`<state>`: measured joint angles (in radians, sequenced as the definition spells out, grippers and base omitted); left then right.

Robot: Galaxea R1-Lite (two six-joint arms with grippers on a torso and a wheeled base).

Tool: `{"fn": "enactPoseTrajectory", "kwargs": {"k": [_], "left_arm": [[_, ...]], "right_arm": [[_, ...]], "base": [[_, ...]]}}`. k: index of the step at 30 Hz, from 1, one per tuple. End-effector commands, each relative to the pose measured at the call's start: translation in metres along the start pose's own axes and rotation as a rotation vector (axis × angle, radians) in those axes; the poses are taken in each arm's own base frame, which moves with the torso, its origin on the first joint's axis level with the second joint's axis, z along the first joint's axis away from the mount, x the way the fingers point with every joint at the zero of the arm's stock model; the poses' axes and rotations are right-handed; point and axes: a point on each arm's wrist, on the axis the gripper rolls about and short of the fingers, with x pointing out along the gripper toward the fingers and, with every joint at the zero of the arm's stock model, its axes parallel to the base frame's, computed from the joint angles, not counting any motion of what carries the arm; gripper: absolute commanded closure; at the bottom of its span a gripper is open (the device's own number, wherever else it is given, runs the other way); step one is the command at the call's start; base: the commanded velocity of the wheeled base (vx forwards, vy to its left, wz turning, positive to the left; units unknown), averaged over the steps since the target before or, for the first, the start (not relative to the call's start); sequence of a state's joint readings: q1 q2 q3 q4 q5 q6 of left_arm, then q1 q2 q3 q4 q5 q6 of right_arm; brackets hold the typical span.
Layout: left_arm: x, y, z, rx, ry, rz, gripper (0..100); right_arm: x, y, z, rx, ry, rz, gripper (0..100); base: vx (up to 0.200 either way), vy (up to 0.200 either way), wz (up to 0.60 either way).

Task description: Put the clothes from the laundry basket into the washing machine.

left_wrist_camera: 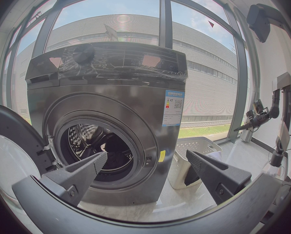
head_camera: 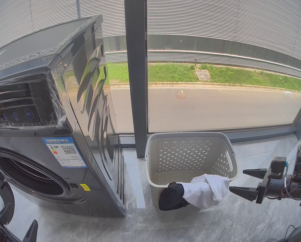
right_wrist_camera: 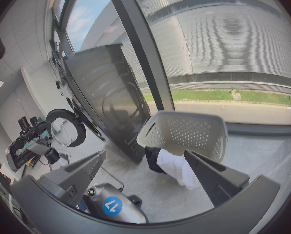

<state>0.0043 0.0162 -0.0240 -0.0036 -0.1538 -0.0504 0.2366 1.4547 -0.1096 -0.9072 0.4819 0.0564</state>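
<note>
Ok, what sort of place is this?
Likely a laundry corner staged in a lab or office building: a film-wrapped washing machine and a laundry basket stand on a pale stone floor beside a tall window facing a road.

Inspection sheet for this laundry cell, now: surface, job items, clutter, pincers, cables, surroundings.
Surface: pale marbled tile floor, looks dry.
Job's things: dark grey front-loading washing machine, its round door swung open, with something dark inside the drum. White perforated plastic laundry basket stands on the floor beside the machine. White garment and black garment hang over the basket's front rim.
Clutter: nothing seen.
Grippers: left pincer open, empty, facing the drum opening. Right pincer open, empty, beside the basket, apart from the clothes.
Cables: black wires at the right wrist, clear of the basket.
Surroundings: large window with dark grey pillar; road and grass outside.
</note>
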Motion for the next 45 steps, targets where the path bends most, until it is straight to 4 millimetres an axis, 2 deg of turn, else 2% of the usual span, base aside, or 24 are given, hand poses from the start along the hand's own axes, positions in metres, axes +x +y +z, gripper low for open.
{"fn": "enactPoseTrajectory", "kwargs": {"k": [1, 3, 9, 14, 15, 18, 22, 32, 40, 41, 42, 45], "left_arm": [[-0.001, 0.0, 0.0, 0.003, -0.024, 0.001, 0], [-0.001, 0.0, -0.001, 0.003, -0.024, 0.004, 0], [-0.001, 0.0, -0.001, 0.004, -0.027, 0.001, 0], [-0.001, 0.0, -0.001, 0.004, -0.027, 0.001, 0], [-0.001, 0.0, -0.001, 0.004, -0.027, 0.001, 0], [-0.001, 0.0, -0.001, 0.005, -0.027, 0.001, 0], [-0.001, 0.0, -0.001, 0.005, -0.027, 0.003, 0], [-0.001, 0.0, -0.001, 0.005, -0.027, 0.007, 0], [-0.001, 0.0, -0.001, 0.005, -0.027, 0.007, 0], [-0.001, 0.0, -0.001, 0.005, -0.027, 0.009, 0], [-0.001, 0.0, -0.001, 0.005, -0.027, 0.009, 0], [-0.001, 0.0, 0.0, 0.007, -0.029, 0.009, 0]], "right_arm": [[0.029, -0.003, -0.033, 0.063, 0.228, 0.009, 0], [0.036, -0.006, -0.047, 0.087, 0.313, -0.039, 0], [0.045, -0.015, -0.06, 0.139, 0.391, -0.194, 0], [0.057, -0.022, -0.067, 0.151, 0.439, -0.233, 0], [0.068, -0.028, -0.068, 0.157, 0.449, -0.266, 0], [0.085, -0.036, -0.07, 0.184, 0.455, -0.318, 0], [0.099, -0.042, -0.069, 0.192, 0.444, -0.369, 0], [0.117, -0.041, -0.067, 0.154, 0.427, -0.434, 0], [0.112, -0.025, -0.081, 0.141, 0.492, -0.464, 0], [0.115, -0.019, -0.091, 0.143, 0.529, -0.476, 0], [0.117, -0.018, -0.093, 0.145, 0.533, -0.478, 0], [0.138, -0.016, -0.094, 0.179, 0.496, -0.513, 0]], "base": [[0.0, 0.0, 0.0], [0.0, 0.0, 0.0], [0.0, 0.0, 0.0], [0.0, 0.0, 0.0], [0.0, 0.0, 0.0], [0.0, 0.0, 0.0], [0.0, 0.0, 0.0], [0.0, 0.0, 0.0], [0.0, 0.0, 0.0], [0.0, 0.0, 0.0], [0.0, 0.0, 0.0], [0.0, 0.0, 0.0]]}}
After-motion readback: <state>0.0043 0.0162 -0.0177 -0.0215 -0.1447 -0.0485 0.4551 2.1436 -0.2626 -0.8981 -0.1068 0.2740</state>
